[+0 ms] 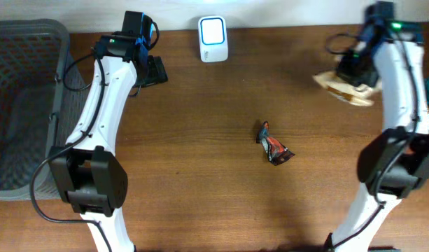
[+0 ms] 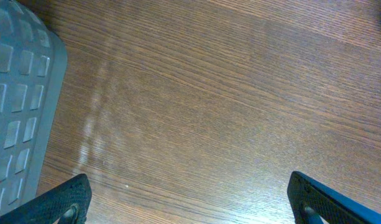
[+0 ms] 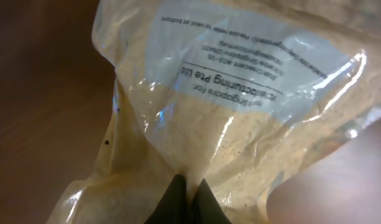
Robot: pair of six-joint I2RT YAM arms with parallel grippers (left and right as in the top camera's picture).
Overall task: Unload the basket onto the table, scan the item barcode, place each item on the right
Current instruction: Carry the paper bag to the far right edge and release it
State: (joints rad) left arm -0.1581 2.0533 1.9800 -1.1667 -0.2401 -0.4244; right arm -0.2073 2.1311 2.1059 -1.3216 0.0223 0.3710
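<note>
Right gripper (image 3: 189,185) pinching pouch (image 3: 240,124) near table (image 1: 200,175) far-right corner; scanner (image 1: 213,39) well left along far edge. Left gripper (image 1: 152,70) wide, empty.

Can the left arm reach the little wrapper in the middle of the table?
Probably yes. The left gripper is open and empty, and only bare table lies between it and the wrapper. The right gripper, shut on a bag, is off to the side.

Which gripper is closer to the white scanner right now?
Left. The left gripper hovers near the white scanner; the right gripper, gripping the bag, is much farther off.
</note>
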